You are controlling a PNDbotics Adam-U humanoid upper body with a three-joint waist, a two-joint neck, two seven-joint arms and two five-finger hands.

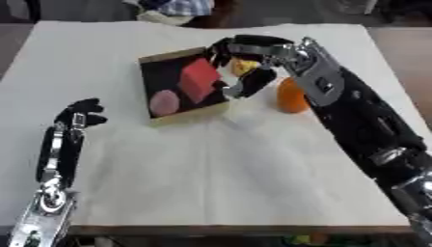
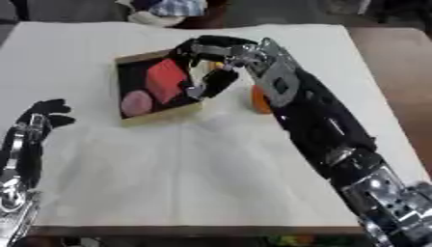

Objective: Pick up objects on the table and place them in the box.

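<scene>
Here, a white-covered worktop (image 1: 219, 183) holds a shallow dark box (image 1: 173, 118) at about 11 o'clock of centre. Inside lies a pink round thing (image 1: 164, 102); a red block is in the air over the box, at the right hand's fingertips. The right hand (image 1: 253, 58) hangs over the box's 3 o'clock edge, fingers curled near a yellow thing (image 1: 245, 65); whether it grips is unclear. An orange object (image 1: 291, 96) stands just beside the box. The left hand (image 1: 80, 116) rests at 9 o'clock, fingers relaxed.
</scene>
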